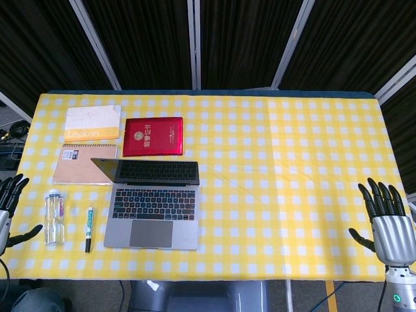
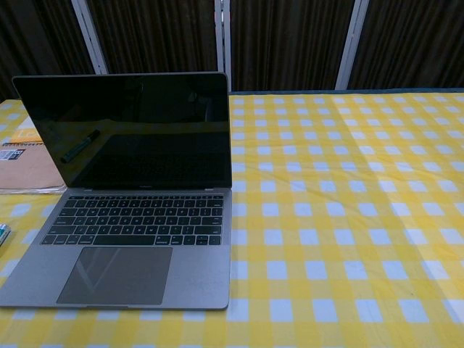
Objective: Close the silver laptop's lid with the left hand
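Note:
The silver laptop stands open on the yellow checked tablecloth, left of the middle, its dark screen upright and its keyboard and trackpad facing me. My left hand is at the far left edge of the head view, fingers spread, holding nothing, well left of the laptop. My right hand is at the lower right corner, fingers spread and apart, far from the laptop. Neither hand appears in the chest view.
Left of the laptop lie a clear water bottle and a black-capped marker. Behind it are a brown notebook, a red booklet and a yellow and white book. The table's front edge runs close to the laptop.

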`<state>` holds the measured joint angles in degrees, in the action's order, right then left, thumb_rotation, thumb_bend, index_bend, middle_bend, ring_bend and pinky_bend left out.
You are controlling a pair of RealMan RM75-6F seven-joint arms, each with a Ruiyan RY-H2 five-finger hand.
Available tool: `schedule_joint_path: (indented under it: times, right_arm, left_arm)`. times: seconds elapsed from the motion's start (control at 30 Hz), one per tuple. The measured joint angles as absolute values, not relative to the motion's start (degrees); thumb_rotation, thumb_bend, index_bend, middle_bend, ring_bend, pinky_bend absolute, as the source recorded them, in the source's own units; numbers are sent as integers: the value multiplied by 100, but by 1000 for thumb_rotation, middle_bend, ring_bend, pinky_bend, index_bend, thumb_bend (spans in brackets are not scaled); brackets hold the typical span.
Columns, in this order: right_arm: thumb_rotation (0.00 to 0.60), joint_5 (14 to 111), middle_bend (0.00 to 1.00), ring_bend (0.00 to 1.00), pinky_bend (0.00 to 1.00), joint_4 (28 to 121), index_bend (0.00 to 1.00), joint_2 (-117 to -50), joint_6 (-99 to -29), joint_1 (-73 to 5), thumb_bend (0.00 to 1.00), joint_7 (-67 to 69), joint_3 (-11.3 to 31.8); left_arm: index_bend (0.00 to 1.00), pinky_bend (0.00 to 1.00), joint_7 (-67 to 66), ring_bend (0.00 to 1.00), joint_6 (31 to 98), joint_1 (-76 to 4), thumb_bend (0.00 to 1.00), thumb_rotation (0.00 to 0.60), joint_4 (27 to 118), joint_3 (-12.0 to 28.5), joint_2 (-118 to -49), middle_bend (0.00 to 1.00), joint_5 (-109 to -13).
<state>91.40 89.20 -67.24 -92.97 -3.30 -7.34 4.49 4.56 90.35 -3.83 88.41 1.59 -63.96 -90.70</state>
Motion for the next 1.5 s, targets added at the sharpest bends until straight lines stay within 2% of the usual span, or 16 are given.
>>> schedule_joint_path:
  times: [0.2,0.27,0.37,0.43,0.5,0.53,0.83,1.07,1.17,1.27,1.4,1.5]
  right_arm:
    - [600,9152,0,0,0,8948,0,-6686,-9296,-316,0,-708,438]
    - [600,9155,0,0,0,8973,0,-6664,-9295,-314,0,-689,437]
    - [600,9154,0,0,0,8987,0,-6652,-9287,-313,0,-704,439]
    - [600,9140,0,0,0,8993,0,-6652,-9256,-320,0,-729,438]
    - [600,9102,0,0,0,8997,0,-6661,-9189,-341,0,-756,446]
    - [600,9077,0,0,0,8996,0,-6667,-9160,-352,0,-763,453]
    - [600,8793,0,0,0,8930,0,-6738,-8892,-438,0,-883,525]
    - [600,8610,0,0,0,8899,0,-6796,-8762,-491,0,-1039,586]
    - [600,8540,0,0,0,8891,0,-6817,-8723,-503,0,-1096,603]
    - [600,8446,0,0,0,8865,0,-6836,-8671,-516,0,-1131,627]
    - [600,8379,0,0,0,8842,0,-6851,-8638,-528,0,-1158,651]
    - [600,8379,0,0,0,8831,0,-6865,-8641,-534,0,-1176,653]
  left_arm:
    - [0,0,394,0,8987,-395,0,600,8846,140,-6409,0,-9074]
    - [0,0,414,0,8963,-415,70,600,8860,131,-6405,0,-9109]
    - [0,0,491,0,8874,-503,480,600,8966,121,-6358,0,-9199]
    - [0,0,510,0,8767,-604,818,600,9091,135,-6281,0,-9258]
    - [0,0,504,0,8579,-780,973,600,9338,195,-6130,0,-9284]
    - [0,0,485,0,8480,-874,1000,600,9475,238,-6054,0,-9284]
    - [8,0,-168,0,6969,-2101,1000,600,10571,898,-5499,0,-8752]
    - [66,0,-293,0,5454,-3119,1000,600,10552,1239,-5567,0,-7738]
    - [98,6,-246,5,5004,-3466,1000,600,10327,1312,-5747,6,-7352]
    - [119,97,-52,67,4766,-3633,1000,600,10128,1342,-5885,70,-7163]
    - [231,212,247,181,4599,-3734,1000,600,9989,1350,-5957,188,-7091]
    - [292,285,381,237,4556,-3775,1000,600,9896,1324,-5965,241,-7130]
